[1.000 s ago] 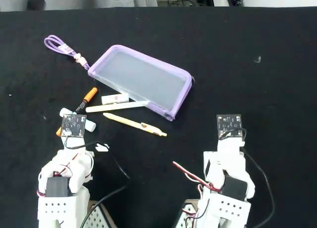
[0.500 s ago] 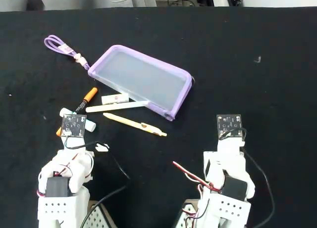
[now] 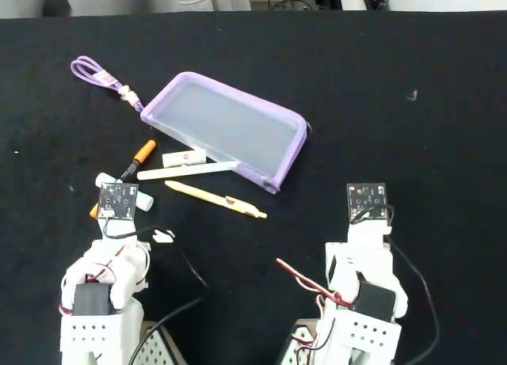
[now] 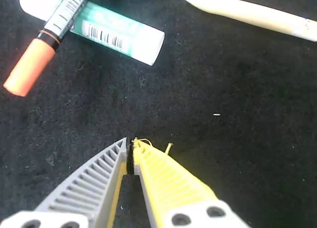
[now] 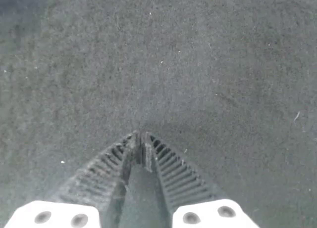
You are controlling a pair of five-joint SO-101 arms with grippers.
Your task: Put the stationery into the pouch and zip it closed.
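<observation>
Orange marker (image 4: 49, 40) lies across a barcode-labelled glue stick (image 4: 119, 34).

Left arm (image 3: 107, 282) and right arm (image 3: 360, 282) sit folded at the near edge of the surface (image 3: 412, 143). The left claw (image 4: 130, 146) and right claw (image 5: 141, 139) hang just above it, tips pressed together.

Black cloth-covered table (image 3: 412, 80); pale floor, cables beyond far edge.

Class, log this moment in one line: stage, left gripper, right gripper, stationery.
stage: not started | left gripper: shut, empty, near glue stick | right gripper: shut, empty | marker, yellow pen: outside pouch
</observation>
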